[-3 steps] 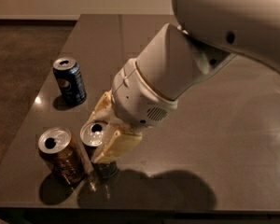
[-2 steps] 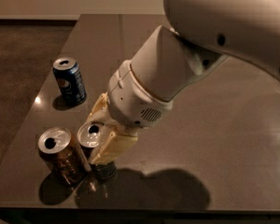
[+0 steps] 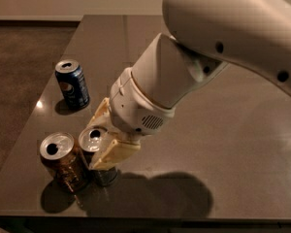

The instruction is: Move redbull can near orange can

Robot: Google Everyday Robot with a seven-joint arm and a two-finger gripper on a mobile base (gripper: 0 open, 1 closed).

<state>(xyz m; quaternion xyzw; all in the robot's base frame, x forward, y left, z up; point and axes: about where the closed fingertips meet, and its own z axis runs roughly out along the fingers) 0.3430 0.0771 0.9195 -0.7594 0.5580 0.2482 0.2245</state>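
1. The cream two-finger claw [image 3: 94, 144] is at about 7 o'clock on the dark glossy tabletop [image 3: 223, 144], open around the slim silver-and-blue redbull can [image 3: 92, 138].
2. That can stands at 3 o'clock of the wider coppery orange can [image 3: 63, 163], pretty much touching it.
3. The dark blue can [image 3: 73, 85], at 12 o'clock of the pair, shows a round red-white logo. No text I can actually read.

Near the front-left corner of the table [image 3: 223, 144], the orange can [image 3: 60, 160] stands with the redbull can [image 3: 93, 136] just beside it on the right — the gripper [image 3: 105, 135] is open around the redbull can, one finger on each side. A third can [image 3: 72, 84] stands behind both, apart.
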